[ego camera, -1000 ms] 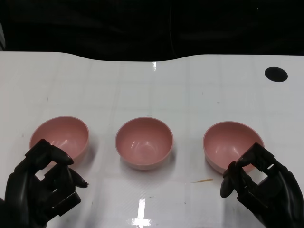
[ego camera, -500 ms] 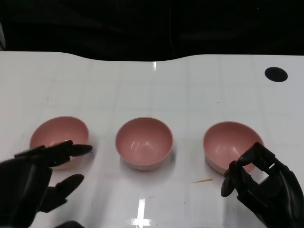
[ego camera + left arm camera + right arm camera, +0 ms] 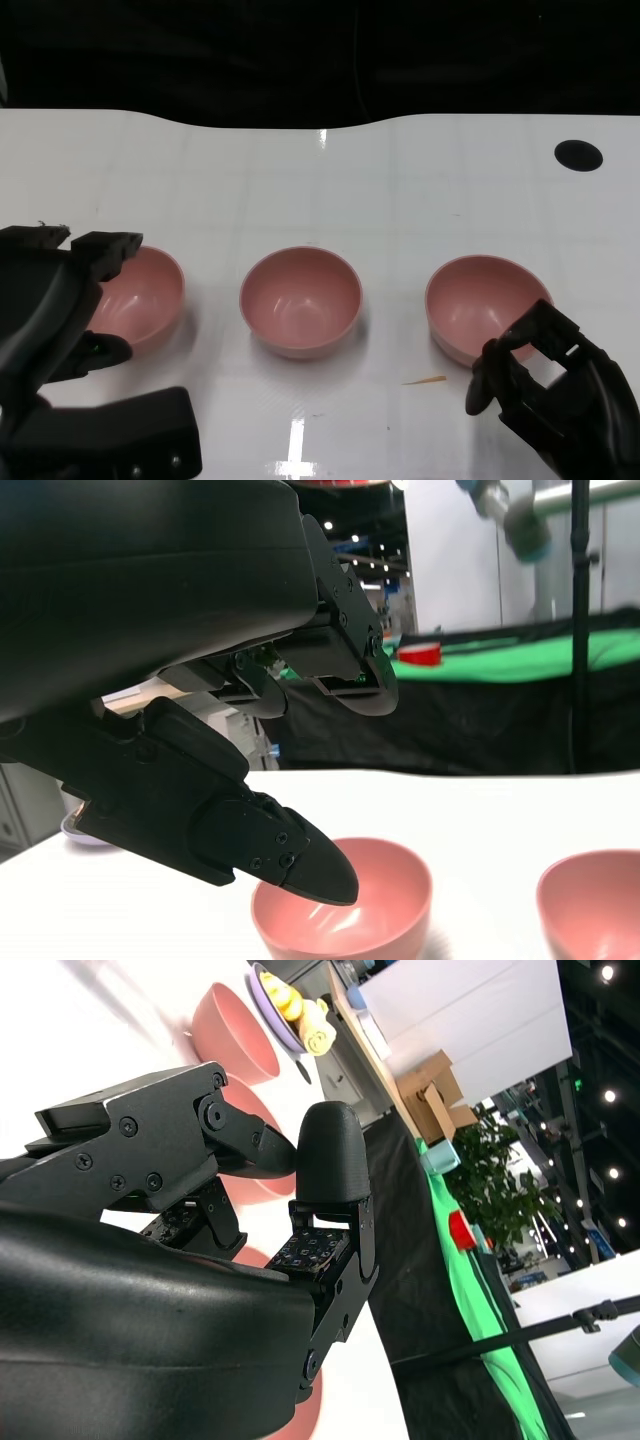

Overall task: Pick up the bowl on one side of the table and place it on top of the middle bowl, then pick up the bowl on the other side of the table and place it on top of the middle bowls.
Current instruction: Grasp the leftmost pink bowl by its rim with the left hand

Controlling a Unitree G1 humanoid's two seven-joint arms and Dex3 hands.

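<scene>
The left hand (image 3: 60, 330) is where the change is — a second ago it sat curled low at the near edge of the white table (image 3: 300, 180), half a second ago its fingers were spreading, and now it is raised and spread wide, holding nothing, with its upper fingers over the far-left rim of the left pink bowl (image 3: 140, 293) and its thumb lying low in front. The left wrist view agrees: fingers above and thumb below gape with the bowl under and just beyond them, and I cannot see any contact yet. That reads as the reach for the first pick, so stacking has not begun; the next move probably calls for bringing fingers and thumb to either side of the rim before closing.

The middle pink bowl (image 3: 301, 301) sits where it did, empty, well apart from both neighbours — the target for both placements.

The right pink bowl (image 3: 487, 305) has not moved either. The right hand (image 3: 555, 395) stays as it was, low at the near-right corner just in front of that bowl, its fingers curled in towards the thumb with nothing between them; it looks idle, waiting its turn.
</scene>
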